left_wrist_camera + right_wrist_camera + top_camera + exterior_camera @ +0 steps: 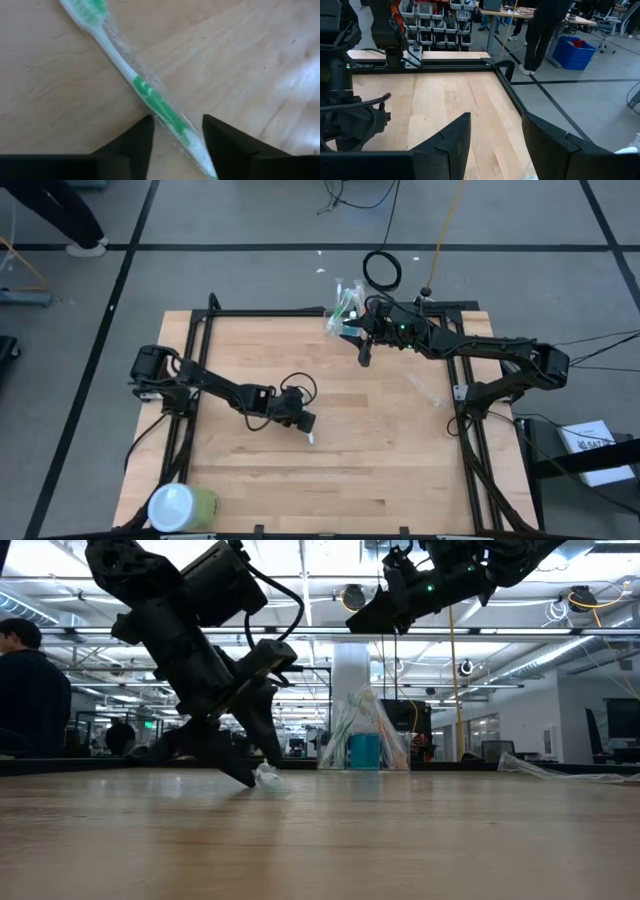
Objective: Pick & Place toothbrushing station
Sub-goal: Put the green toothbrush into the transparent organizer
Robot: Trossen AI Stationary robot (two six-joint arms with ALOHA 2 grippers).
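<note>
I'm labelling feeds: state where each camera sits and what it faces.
High: overhead, straight down on table, both arms.
Low: tabletop height, facing the room; left pincer at the toothbrush.
Left wrist: looks down past its fingers straddling the toothbrush.
Right wrist: raised, across table; the left arm shows.
Shared: toothbrush, high and low.

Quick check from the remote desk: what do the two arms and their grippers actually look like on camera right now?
Both are dark, near-black jointed arms. The left arm carries looping black cables near its wrist, ending in the left gripper with two dark, wedge-shaped fingers. The right arm shows a small green light near its wrist; the right gripper has the same paired dark fingers.
</note>
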